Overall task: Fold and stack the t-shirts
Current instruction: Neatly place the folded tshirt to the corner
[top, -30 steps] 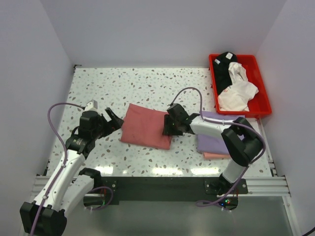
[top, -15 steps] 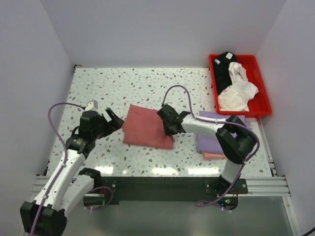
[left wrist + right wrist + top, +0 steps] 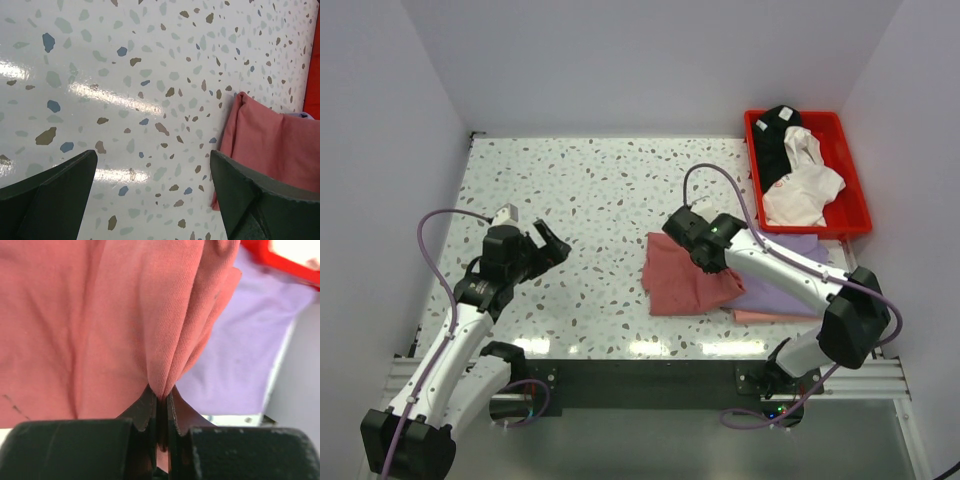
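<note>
One dusty red t-shirt [image 3: 682, 287] is caught by the right gripper [image 3: 161, 401], whose jaws are pinched tight on a raised ridge of its cloth. The rest of the shirt lies rumpled on the speckled table [image 3: 600, 180], right of centre, and its right edge overlaps the lavender t-shirt [image 3: 785, 290]. That lavender one lies folded flat near the front right corner, on top of a pale pink t-shirt [image 3: 760, 317] of which only a thin strip shows at the near edge. The left gripper [image 3: 152, 180] hovers over bare tabletop well to the left of the red shirt, jaws spread wide with nothing between them; in its wrist view the shirt's edge shows just beyond one finger. At the back right, a red plastic tray [image 3: 817, 232] holds a crumpled white t-shirt [image 3: 800, 190] toward the front and a black t-shirt [image 3: 775, 140] toward the back. The right arm stretches across the lavender shirt and hides part of it
</note>
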Controlling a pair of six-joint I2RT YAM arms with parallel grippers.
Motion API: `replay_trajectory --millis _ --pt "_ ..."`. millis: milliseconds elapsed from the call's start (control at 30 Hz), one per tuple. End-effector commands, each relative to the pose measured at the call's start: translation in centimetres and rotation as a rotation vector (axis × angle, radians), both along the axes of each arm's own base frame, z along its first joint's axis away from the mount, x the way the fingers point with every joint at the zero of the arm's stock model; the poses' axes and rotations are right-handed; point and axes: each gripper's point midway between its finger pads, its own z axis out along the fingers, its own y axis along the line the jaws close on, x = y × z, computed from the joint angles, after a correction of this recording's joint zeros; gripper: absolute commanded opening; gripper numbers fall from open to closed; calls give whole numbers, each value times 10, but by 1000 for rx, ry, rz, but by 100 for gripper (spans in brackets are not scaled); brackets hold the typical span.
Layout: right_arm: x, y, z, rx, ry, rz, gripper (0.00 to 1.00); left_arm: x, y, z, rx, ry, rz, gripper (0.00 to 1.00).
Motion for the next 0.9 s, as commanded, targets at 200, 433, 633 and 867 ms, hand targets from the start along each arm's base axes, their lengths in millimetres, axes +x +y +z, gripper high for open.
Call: replay_trajectory --millis 200,433,633,867 --pt "4 -70 69 -255 -82 -72 0 3 9 6 35 -22 30 100" --pt "4 -74 107 -167 -127 -21 0 5 10 4 40 -15 33 100" --pt "-3 -91 128 -157 -144 -36 0 5 10 3 41 -12 35 100" --pt "-1 -91 151 -45 -218 -36 0 5 11 3 42 -14 41 100"
